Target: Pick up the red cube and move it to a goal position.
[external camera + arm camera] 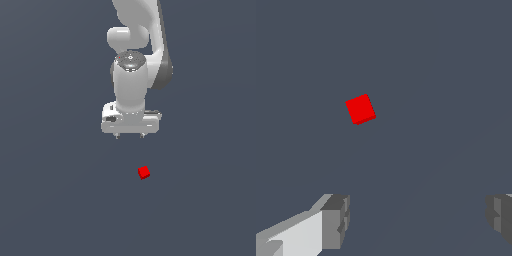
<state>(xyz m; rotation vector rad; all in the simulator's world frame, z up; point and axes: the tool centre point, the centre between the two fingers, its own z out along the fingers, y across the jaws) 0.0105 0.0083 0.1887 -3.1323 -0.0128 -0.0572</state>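
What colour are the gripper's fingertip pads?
Grey pads on the white gripper, clearest in the wrist view.

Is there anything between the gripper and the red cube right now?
Nothing: in both views only bare grey floor separates the open gripper from the red cube.

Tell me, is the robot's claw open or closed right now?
Open. In the wrist view the claw shows its two fingers far apart with bare floor between them. The red cube lies apart from it, not held.
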